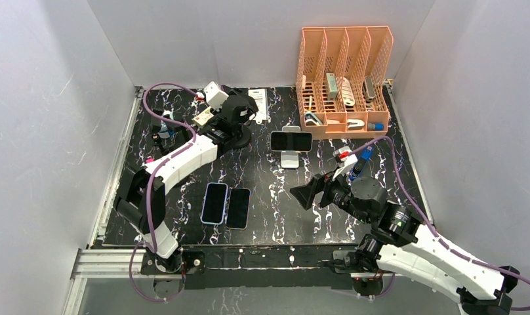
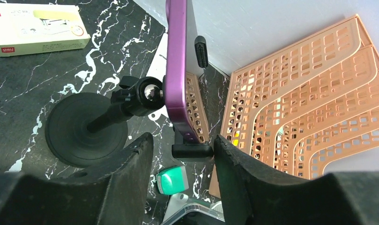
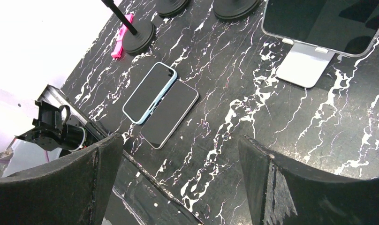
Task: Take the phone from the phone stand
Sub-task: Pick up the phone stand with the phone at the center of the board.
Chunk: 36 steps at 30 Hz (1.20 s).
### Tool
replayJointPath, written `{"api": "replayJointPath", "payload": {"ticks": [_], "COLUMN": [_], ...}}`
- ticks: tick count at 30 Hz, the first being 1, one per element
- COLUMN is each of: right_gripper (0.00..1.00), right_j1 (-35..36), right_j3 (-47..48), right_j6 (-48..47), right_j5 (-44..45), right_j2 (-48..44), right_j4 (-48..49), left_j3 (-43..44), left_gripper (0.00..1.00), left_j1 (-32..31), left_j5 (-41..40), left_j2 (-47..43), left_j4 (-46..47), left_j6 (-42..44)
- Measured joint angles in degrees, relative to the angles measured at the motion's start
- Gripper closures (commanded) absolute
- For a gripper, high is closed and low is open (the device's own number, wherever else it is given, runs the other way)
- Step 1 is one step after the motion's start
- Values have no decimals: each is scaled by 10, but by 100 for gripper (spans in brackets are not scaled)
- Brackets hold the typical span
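A purple phone [image 2: 176,65] stands edge-on in the clamp of a black stand with a ball joint [image 2: 148,93] and a round base [image 2: 84,129]. My left gripper [image 2: 183,143] is open, its fingers on either side of the clamp's lower arm [image 2: 192,150]; the right finger [image 2: 234,173] touches that arm's end. In the top view the left gripper [image 1: 244,108] hides this phone. A second phone [image 1: 291,140] rests sideways on a silver stand [image 1: 289,159]. My right gripper [image 1: 302,195] is open and empty over the table, near of that stand; it also shows in the right wrist view [image 3: 179,138].
An orange file organizer [image 1: 344,79] stands at the back right. Two phones [image 1: 214,202] [image 1: 238,208] lie flat at the near centre. A white box [image 2: 37,28], a green item [image 2: 172,180], a pink item [image 3: 119,44] and more black stand bases [image 3: 140,36] are around.
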Motion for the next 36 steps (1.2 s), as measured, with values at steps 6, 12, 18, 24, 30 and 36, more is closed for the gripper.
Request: {"api": "replayJointPath", "payload": {"ticks": [6, 12, 18, 24, 30, 36], "right_gripper": [1, 1, 1, 1, 1, 2], "right_j1": [0, 0, 0, 0, 0, 0], "right_j3": [0, 0, 0, 0, 2, 7], "right_j6": [-2, -2, -2, -2, -2, -2], "right_j5": [4, 9, 12, 12, 12, 15], "right_j2": [-3, -5, -13, -15, -15, -16], "right_j4": [-1, -11, -17, -26, -28, -31], "left_j3": [13, 19, 29, 29, 29, 25], "left_gripper": [57, 63, 72, 85, 100, 100], "left_j1": [0, 0, 0, 0, 0, 0], "left_j5": [0, 0, 0, 2, 6, 21], "left_j2": [5, 17, 31, 31, 30, 14], "left_j4": [-4, -4, -2, 0, 0, -16], "left_j6": [0, 0, 0, -2, 1, 15]}}
